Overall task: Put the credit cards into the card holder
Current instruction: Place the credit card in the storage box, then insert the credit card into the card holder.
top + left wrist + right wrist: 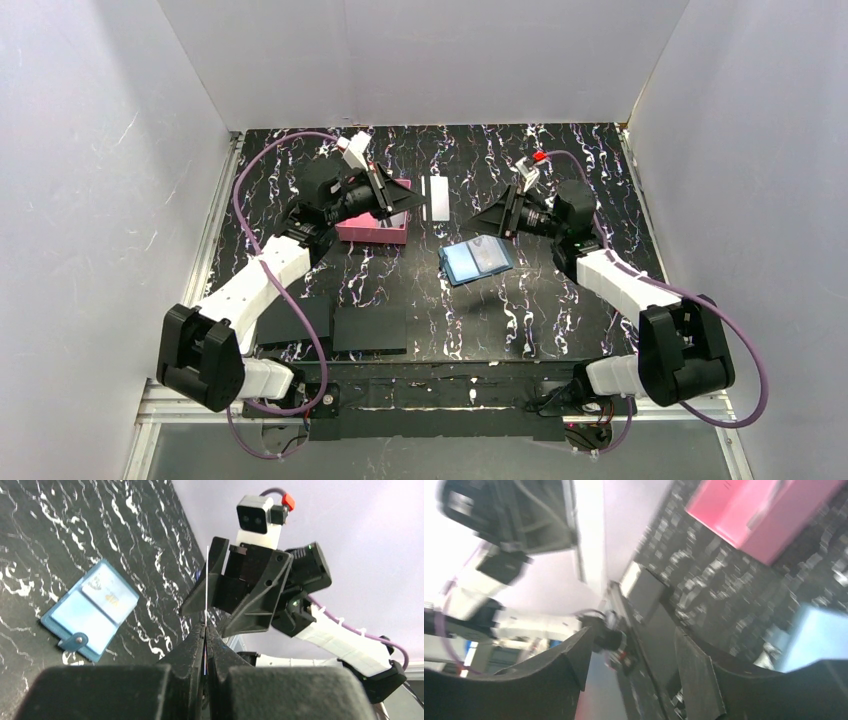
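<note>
**Card pinched in your left claw, beside the holder**

A credit card (206,580) is clamped tight between the jaws of your left gripper (205,627). You hold it in the air just right of the pink box. Your right gripper (631,642) faces it from across, jaws spread wide and holding nothing. The blue card holder lies open on the table near that right claw.
</note>
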